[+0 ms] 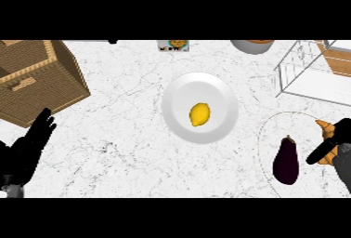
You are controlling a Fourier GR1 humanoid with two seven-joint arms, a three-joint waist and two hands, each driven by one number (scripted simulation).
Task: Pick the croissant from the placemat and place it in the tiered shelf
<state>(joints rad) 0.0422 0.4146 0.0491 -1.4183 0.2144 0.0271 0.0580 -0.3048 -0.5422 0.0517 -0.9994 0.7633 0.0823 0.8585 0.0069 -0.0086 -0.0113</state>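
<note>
Head view: right hand [342, 163] curls round the croissant [325, 126] on the placemat [273, 132]; lifting and moving it to the shelf [316, 83] remain. Left hand [31, 145] rests spread.

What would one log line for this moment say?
right hand: curled on croissant | croissant: on placemat, beside eggplant | left hand: open, lower left | tiered shelf: no croissant

Golden-brown croissant [326, 129] lies on the right part of the pale round placemat [288, 124], middle hidden; white wire tiered shelf [319, 86] stands just beyond it
</note>
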